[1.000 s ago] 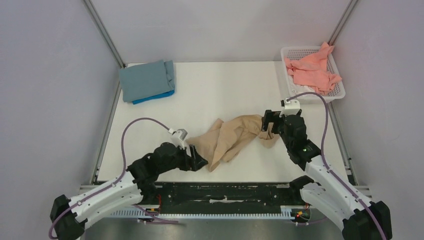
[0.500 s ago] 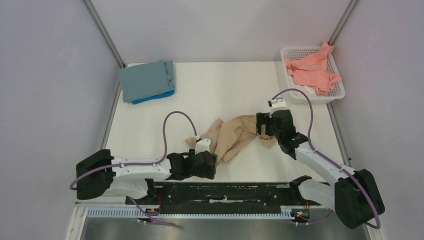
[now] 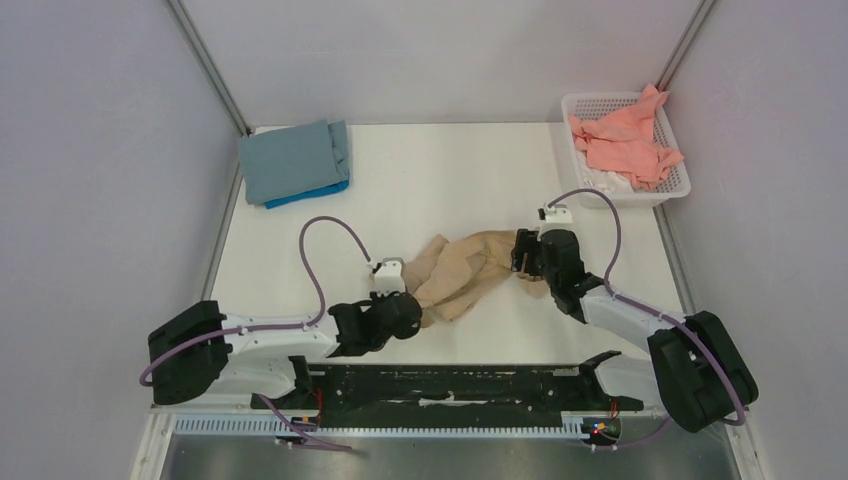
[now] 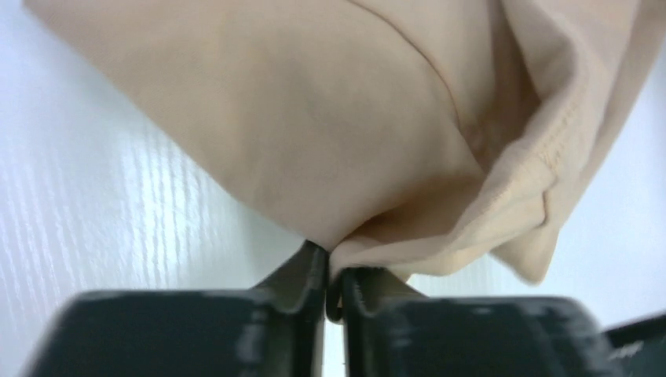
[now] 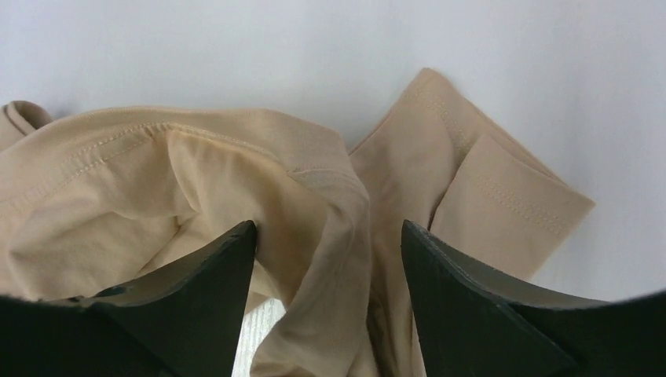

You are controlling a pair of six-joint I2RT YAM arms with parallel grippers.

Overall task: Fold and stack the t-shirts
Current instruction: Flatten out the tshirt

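Observation:
A crumpled beige-tan t-shirt (image 3: pixel 465 270) lies on the white table near the front middle. My left gripper (image 3: pixel 408 312) is at its near-left edge, shut on a pinch of the beige fabric (image 4: pixel 345 157), which bunches out from between the jaws (image 4: pixel 327 271). My right gripper (image 3: pixel 524 256) is low over the shirt's right end. It is open, its fingers (image 5: pixel 220 275) astride a raised fold of the cloth (image 5: pixel 338 236), by a sleeve (image 5: pixel 487 188). A folded grey-blue t-shirt (image 3: pixel 290 160) lies on a bright blue one (image 3: pixel 312 192) at the far left.
A white lattice basket (image 3: pixel 577 104) at the far right corner holds a salmon pink t-shirt (image 3: pixel 625 140). Grey walls enclose the table on three sides. The black rail (image 3: pixel 450 385) with both arm bases runs along the near edge.
My left gripper moved in to the beige shirt's near-left edge and shut on it. My right gripper dropped lower over the shirt's right end and its jaws narrowed around a fold.

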